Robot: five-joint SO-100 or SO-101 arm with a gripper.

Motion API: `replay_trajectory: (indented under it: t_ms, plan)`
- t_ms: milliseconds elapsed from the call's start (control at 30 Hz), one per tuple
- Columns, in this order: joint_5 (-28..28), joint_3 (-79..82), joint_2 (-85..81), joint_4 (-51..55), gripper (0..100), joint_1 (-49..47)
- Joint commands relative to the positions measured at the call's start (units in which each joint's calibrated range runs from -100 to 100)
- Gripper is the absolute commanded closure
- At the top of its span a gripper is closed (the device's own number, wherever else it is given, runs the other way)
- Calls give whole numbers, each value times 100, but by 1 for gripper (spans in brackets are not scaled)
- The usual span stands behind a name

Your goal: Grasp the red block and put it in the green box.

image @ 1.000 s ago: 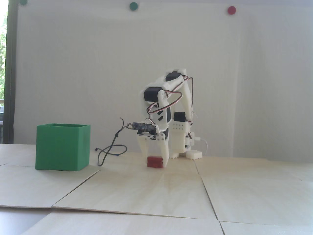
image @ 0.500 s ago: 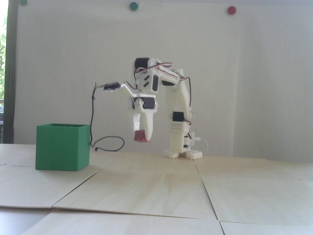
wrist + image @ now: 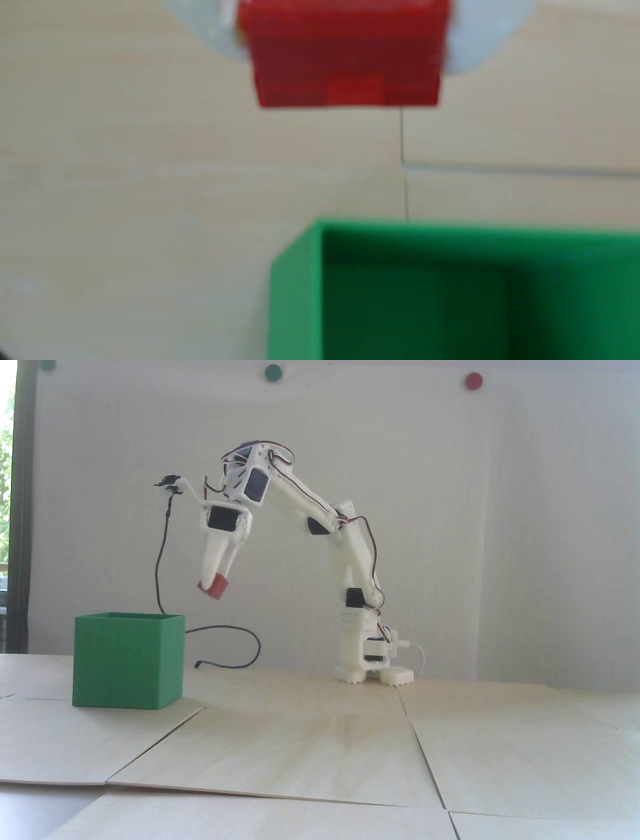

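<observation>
In the fixed view my white gripper (image 3: 212,586) hangs in the air, shut on the red block (image 3: 214,587), a little above and to the right of the green box (image 3: 127,660). The box stands open-topped on the wooden table at the left. The wrist view shows the red block (image 3: 344,52) pinched between my two pale fingertips (image 3: 464,41) at the top edge, with the gripper (image 3: 344,45) shut around it. Below it lies the near corner and dark inside of the green box (image 3: 298,277).
A black cable (image 3: 165,560) drops from the wrist camera behind the box and loops over the table (image 3: 320,750). My arm's base (image 3: 372,672) stands right of centre. Green and red round dots (image 3: 273,372) sit on the back wall.
The arm lifted the red block off the table, then swung up and left with it toward the green box. The cable rose along with the wrist.
</observation>
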Motion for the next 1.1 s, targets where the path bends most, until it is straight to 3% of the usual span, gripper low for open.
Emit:
replay_trajectory:
  t_ms: [0,333,467,833,1067]
  plan:
    - [-60,657,-803,-903,97,361]
    - [-60,2937,-1269,-2742,98,136]
    - [-65,2920,-1466,-2767,97,31]
    - [-299,231,-1482,-828,98,7]
    - [-299,-177,-1553,-406,98,15]
